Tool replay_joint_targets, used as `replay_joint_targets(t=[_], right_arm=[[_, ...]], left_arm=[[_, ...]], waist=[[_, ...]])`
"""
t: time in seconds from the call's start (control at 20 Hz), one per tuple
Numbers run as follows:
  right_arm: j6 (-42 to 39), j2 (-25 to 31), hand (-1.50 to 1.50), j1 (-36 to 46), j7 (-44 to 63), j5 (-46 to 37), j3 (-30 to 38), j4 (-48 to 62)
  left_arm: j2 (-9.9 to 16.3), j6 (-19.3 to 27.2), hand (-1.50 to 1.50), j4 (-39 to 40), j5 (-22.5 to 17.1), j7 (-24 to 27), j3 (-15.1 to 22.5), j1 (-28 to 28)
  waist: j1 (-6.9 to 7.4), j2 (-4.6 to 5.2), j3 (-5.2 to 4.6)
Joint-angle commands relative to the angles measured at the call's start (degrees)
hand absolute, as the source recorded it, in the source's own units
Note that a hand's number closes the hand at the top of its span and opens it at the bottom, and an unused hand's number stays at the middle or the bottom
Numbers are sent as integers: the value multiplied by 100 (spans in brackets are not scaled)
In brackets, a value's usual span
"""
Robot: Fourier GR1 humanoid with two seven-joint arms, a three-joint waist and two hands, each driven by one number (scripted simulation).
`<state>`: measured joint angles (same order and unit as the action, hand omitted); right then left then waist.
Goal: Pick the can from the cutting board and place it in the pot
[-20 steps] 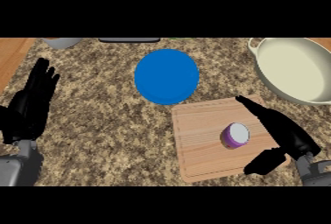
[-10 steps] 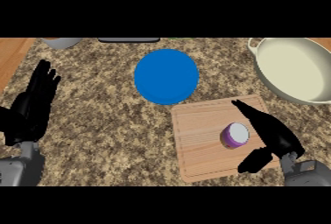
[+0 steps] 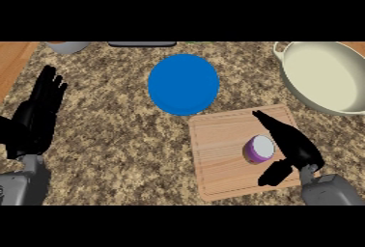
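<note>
Can (image 3: 259, 148), standing upright near the cutting board's (image 3: 221, 149) middle, is just left of the right hand (image 3: 291, 144), whose fingers are spread open, grasping nothing.

The speckled brown granite-look counter (image 3: 121, 144) appears rough-patterned; the pale wooden cutting board (image 3: 221, 159) shows smooth, matt grain.
</note>
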<state>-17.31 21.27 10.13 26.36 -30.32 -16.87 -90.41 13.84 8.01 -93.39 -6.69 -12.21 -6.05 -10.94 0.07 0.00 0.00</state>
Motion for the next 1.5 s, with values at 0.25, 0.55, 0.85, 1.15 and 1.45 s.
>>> replay_joint_targets(t=[0.25, 0.55, 0.85, 1.15, 1.45], right_arm=[[293, -476, -150, -89, -613, -737, 205, 1002], [304, -486, 150, 428, -1325, -1218, -146, 1393], [380, -645, 150, 280, -1812, -1405, 163, 1813], [96, -136, 150, -346, -2533, -1553, -68, 912], [-380, 1594, 150, -886, -5332, -1566, -1081, -325]], left_arm=[[-70, -257, 0, 19, -10, 60, -162, 63], [-35, -109, 0, -355, 84, -611, -77, -172], [-147, -85, 0, 144, 286, -183, -199, -364], [-391, 61, 0, -85, 421, -227, -28, -173], [-271, -84, 0, 76, 320, 18, -217, 95]], waist=[[7, 2, 1], [35, 3, 2], [-11, 4, 0], [-37, -8, 1], [-222, -72, -2]])
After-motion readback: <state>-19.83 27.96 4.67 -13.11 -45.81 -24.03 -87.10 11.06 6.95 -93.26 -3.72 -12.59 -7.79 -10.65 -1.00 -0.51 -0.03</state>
